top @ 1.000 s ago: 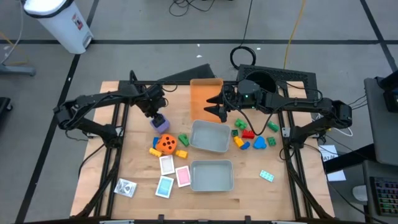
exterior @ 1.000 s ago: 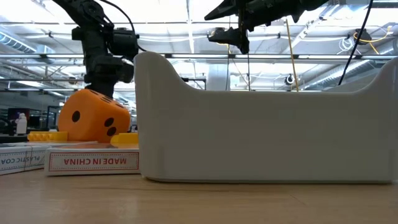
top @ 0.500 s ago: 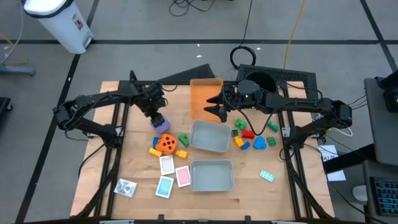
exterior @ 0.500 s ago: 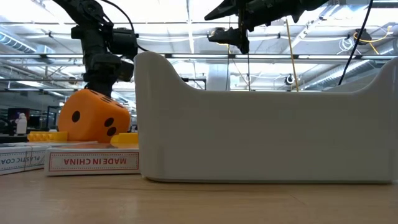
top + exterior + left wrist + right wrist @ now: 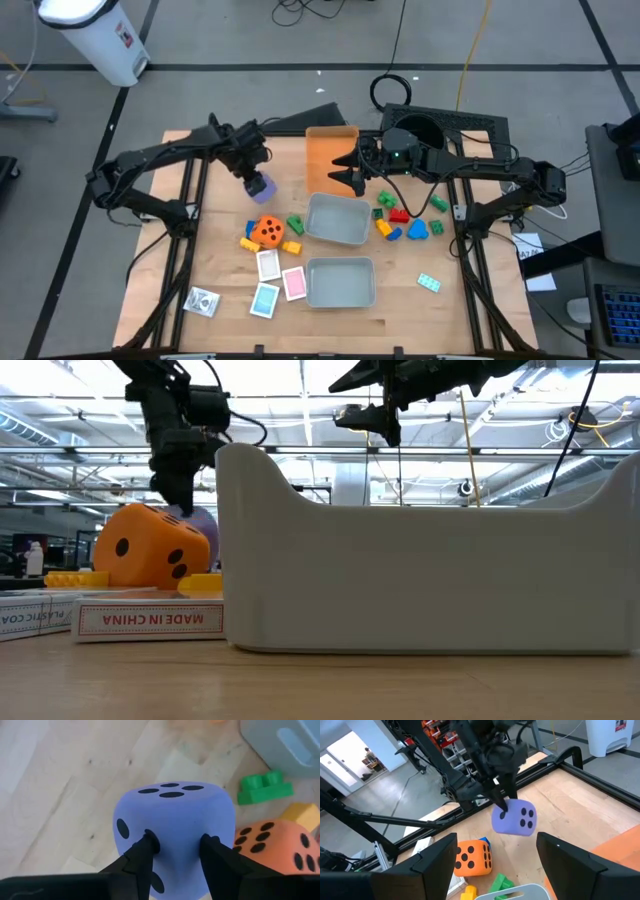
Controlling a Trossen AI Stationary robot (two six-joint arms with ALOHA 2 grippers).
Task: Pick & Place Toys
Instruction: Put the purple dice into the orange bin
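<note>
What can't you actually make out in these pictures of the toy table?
- Low view: the near grey tray fills the frame and hides the bricks and the second tray behind it.
- Low view: the orange die covers most of the purple die.
- Left wrist view: the left gripper hides the purple die's lower face.
- High view: print on the cards is too small to read.

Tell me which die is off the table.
The purple die, pinched in the left gripper and lifted; the orange die sits on the table.
</note>
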